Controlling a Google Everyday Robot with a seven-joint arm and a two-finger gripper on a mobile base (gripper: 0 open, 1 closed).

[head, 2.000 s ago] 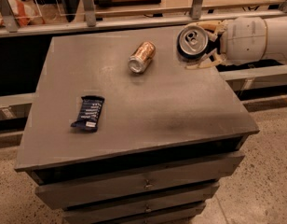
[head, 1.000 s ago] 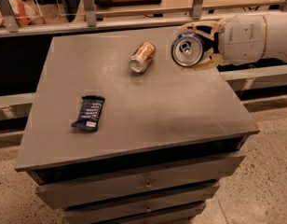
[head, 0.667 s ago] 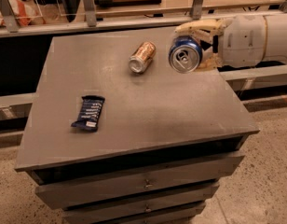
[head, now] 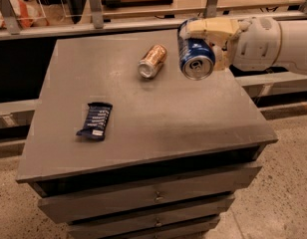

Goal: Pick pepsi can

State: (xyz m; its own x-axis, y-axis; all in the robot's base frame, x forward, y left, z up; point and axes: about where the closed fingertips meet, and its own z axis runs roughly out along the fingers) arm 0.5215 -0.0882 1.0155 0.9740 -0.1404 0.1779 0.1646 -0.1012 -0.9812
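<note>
i have the gripper closed around the pepsi can, holding it tilted and apparently clear of the table, over its far right side, just right of the gold can; the fingers seem to grip near one end, so it could pivot or slip; if dropped, it might roll off the edge or strike the gold can.

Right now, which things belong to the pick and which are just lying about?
Job: pepsi can, tilted, above the table; hand, at its right rear, gripping the can.
Lying about: copper can on its side; blue snack wrapper, front left.
</note>
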